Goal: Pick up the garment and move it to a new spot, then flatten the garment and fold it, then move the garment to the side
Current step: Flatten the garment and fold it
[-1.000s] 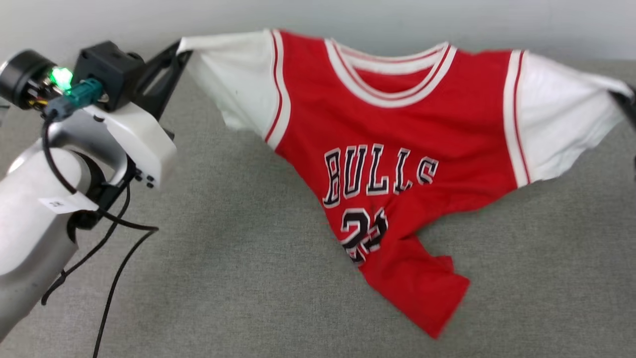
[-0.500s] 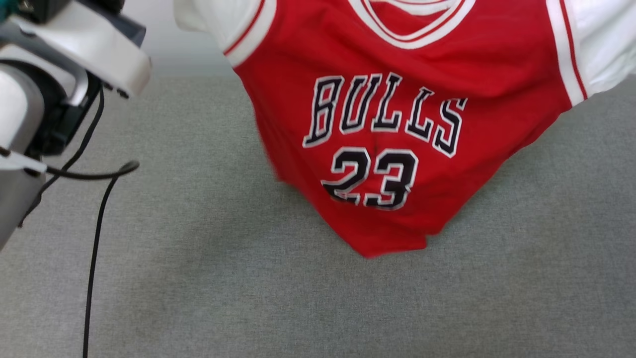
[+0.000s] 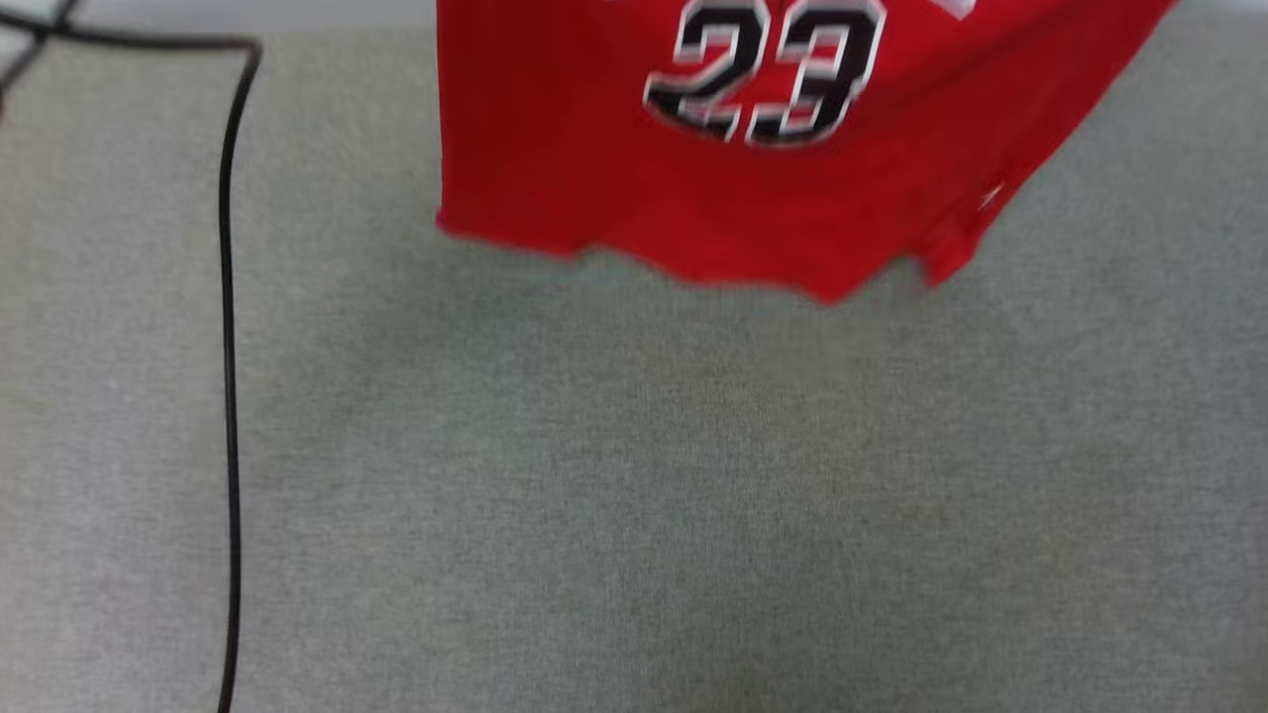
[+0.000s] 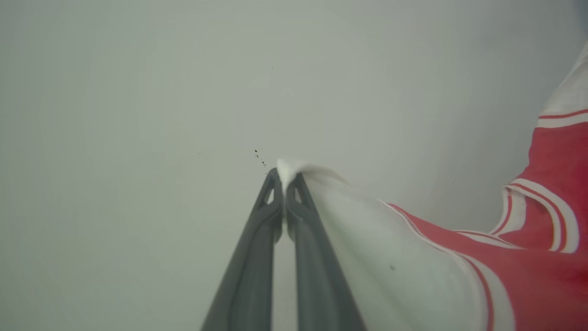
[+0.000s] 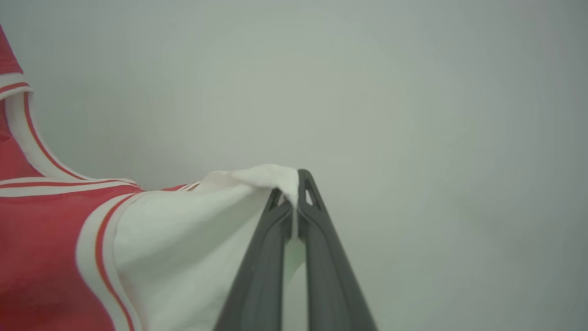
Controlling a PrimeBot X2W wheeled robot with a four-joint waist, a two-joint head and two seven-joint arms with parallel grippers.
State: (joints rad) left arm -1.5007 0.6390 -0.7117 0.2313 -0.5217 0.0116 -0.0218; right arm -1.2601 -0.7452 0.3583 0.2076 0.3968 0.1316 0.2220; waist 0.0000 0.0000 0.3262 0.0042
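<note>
We are holding the garment [image 3: 555, 149] up in the air above the gray cloth top [image 3: 634, 495], our left gripper [image 4: 285, 178] squeezing shut on one white sleeve [image 4: 390, 257] and our right gripper [image 5: 291, 185] on the other white sleeve [image 5: 193, 230], so laying down, flattening, folding and moving aside are waiting.

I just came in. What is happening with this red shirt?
The robot holds the red jersey up: the left gripper is shut on one white sleeve, the right gripper on the other sleeve. The jersey hangs spread, its hem seemingly clear of the grey surface. It is not yet folded.
</note>
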